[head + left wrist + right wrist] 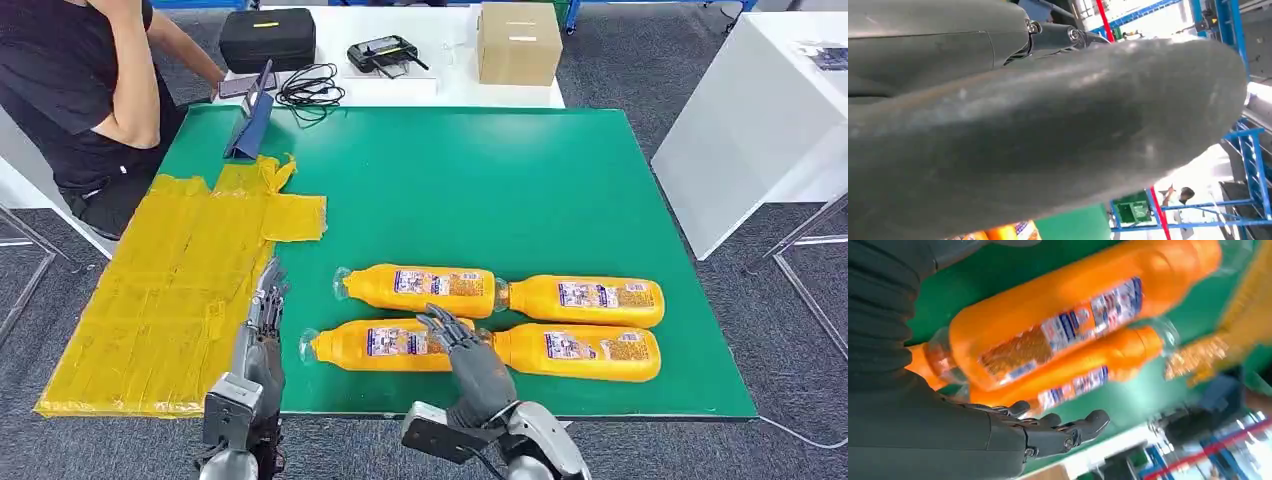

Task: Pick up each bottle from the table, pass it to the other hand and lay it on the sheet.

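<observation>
Four orange plastic bottles with clear caps and printed labels lie on their sides on the green table mat, in two rows of two toward 5 o'clock of the mat. Back row: back-left bottle and back-right bottle. Front row: front-left bottle and front-right bottle.

Right hand is over the front-left bottle at its base end, fingers spread and extended, holding nothing; contact with the bottle cannot be told. In the right wrist view the fingers are apart beside the two left bottles.

Left hand is at the mat's 7 o'clock edge, fingers straight, empty.

The crumpled yellow plastic sheet lies at 9 o'clock of the mat, with no bottle on it.

A person in a black shirt sits at 11 o'clock.
</observation>
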Robot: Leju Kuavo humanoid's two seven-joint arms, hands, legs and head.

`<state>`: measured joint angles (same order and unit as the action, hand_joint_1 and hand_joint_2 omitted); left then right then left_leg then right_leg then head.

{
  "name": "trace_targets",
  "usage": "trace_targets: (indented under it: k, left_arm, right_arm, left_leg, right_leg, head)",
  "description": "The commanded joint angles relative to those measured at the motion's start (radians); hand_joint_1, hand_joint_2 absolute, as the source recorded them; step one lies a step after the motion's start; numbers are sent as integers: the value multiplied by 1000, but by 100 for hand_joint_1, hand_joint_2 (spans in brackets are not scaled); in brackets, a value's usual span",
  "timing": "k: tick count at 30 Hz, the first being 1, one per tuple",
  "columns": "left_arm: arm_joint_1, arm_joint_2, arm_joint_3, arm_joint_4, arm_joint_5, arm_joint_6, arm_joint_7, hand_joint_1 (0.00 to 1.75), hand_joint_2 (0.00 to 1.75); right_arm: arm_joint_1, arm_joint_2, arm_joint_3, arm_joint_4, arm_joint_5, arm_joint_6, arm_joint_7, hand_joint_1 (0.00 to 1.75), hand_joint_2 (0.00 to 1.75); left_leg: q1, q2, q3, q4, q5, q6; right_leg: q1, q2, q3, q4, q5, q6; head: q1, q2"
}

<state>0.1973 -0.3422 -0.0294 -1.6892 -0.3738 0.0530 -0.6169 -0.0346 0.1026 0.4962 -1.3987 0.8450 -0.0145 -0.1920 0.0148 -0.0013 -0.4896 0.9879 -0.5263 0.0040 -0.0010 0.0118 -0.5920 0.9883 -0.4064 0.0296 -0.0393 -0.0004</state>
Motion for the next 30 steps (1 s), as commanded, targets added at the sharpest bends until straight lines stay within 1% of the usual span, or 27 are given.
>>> trace_targets:
  k: [1, 3, 5, 6, 11, 12, 14, 15, 16, 17, 19, 20, 21, 22, 24, 25, 30]
  left_arm:
    - [-40, 28, -9, 47, -1, -5, 12, 0, 0]
    - [-39, 29, -9, 47, -1, -5, 13, 0, 0]
    - [-42, 31, -12, 50, 1, -8, 15, 0, 0]
    - [-43, 32, -12, 52, 2, -10, 16, 0, 0]
    - [-38, 36, 0, 54, 13, -21, 16, 0, 0]
    - [-34, 32, 11, 52, 16, -23, 15, 0, 0]
    - [-31, 30, 24, 56, 21, -35, 10, 0, 0]
    - [-32, 26, 31, 59, 21, -42, 7, 0, 0]
    - [-31, 23, 34, 58, 20, -42, 6, 0, 0]
    - [-29, 22, 35, 57, 19, -44, 5, 0, 0]
    - [-26, 21, 37, 56, 19, -46, 5, 0, 0]
    - [-23, 20, 39, 55, 19, -48, 4, 0, 0]
    - [-20, 18, 38, 53, 19, -49, 3, 0, 0]
    - [-20, 21, 38, 56, 20, -53, 3, 0, 0]
    - [-27, 23, 39, 67, 22, -58, 2, 0, 0]
    - [-34, 27, 36, 75, 27, -64, 0, 0, 0]
    - [-43, 31, 29, 84, 32, -64, 0, 0, 0]
  right_arm:
    - [-189, -9, 123, 298, -14, 0, 46, 0, 175]
    - [-190, -15, 129, 298, -14, 4, 49, 0, 175]
    - [-221, -21, 152, 335, -9, 6, 79, 0, 175]
    - [-243, -21, 155, 362, -11, 5, 88, 0, 175]
    - [-303, -14, 154, 405, 8, -21, 108, 0, 175]
    - [-314, -21, 168, 394, 21, -18, 113, 0, 175]
    - [-329, -26, 180, 392, 22, 4, 128, 0, 175]
    - [-346, -29, 197, 413, 29, 19, 141, 0, 175]
    - [-361, -31, 214, 432, 45, 24, 154, 0, 175]
    - [-373, -30, 225, 453, 50, 28, 159, 0, 175]
    - [-390, -27, 244, 491, 61, 31, 163, 0, 175]
    - [-396, -24, 252, 505, 69, 22, 164, 0, 175]
    - [-397, -21, 255, 513, 70, 19, 165, 0, 175]
    - [-409, -17, 265, 533, 68, 33, 166, 0, 175]
    - [-435, -17, 281, 577, 44, 69, 163, 0, 175]
    - [-459, -21, 304, 625, 20, 124, 160, 0, 175]
    - [-486, -24, 361, 716, 4, 152, 145, 0, 175]
  left_leg:
    - [0, 2, 5, -3, 0, 0]
    - [0, 1, 6, -4, 1, 1]
    - [0, 1, 4, -2, 0, 0]
    - [0, 1, 6, -4, 0, 0]
    - [-1, 1, 3, -2, 1, 0]
    - [-1, 1, 4, -3, 1, 0]
    - [-1, 1, 3, -1, 1, 0]
    - [-1, 2, 5, -3, 1, 0]
    - [-1, 2, 3, -2, 0, 0]
    - [-1, 3, 5, -3, 0, 0]
    - [-1, 1, 2, -2, 0, 0]
    - [-1, 1, 5, -4, 1, 0]
    - [-1, 1, 3, -2, 1, 0]
    - [-1, 2, 7, -4, 0, 0]
    - [-1, 2, 4, -2, 0, 0]
    - [-1, 2, 6, -3, 1, 0]
    - [-1, -1, 7, -4, 1, 1]
  right_leg:
    - [0, 1, 3, -3, 1, 0]
    - [0, 0, 5, -4, 0, 0]
    - [0, 0, 3, -2, 0, 0]
    - [0, 0, 4, -3, 0, 0]
    - [-1, 0, 2, -1, 0, 0]
    - [-1, 1, 3, -2, 1, 0]
    - [0, 0, 1, -1, 0, 0]
    - [0, 1, 3, -2, 1, 0]
    - [-1, 1, 2, -1, 0, 0]
    - [0, 2, 4, -2, 1, 0]
    - [-1, 1, 2, -1, 0, 0]
    - [0, 0, 4, -3, 0, 0]
    - [0, 0, 2, -1, 0, 0]
    - [0, 1, 5, -3, 0, 0]
    - [0, 1, 2, -1, 0, 0]
    - [0, 1, 4, -2, 1, 0]
    - [0, -2, 6, -3, 1, 0]
  head:
    - [0, 0]
    - [0, 0]
    - [0, 0]
    - [0, 0]
    - [0, 0]
    - [0, 0]
    - [0, 0]
    - [0, 0]
    - [0, 0]
    - [0, 0]
    - [0, 0]
    - [0, 0]
    - [0, 0]
    - [0, 0]
    - [0, 0]
    - [0, 0]
    - [0, 0]
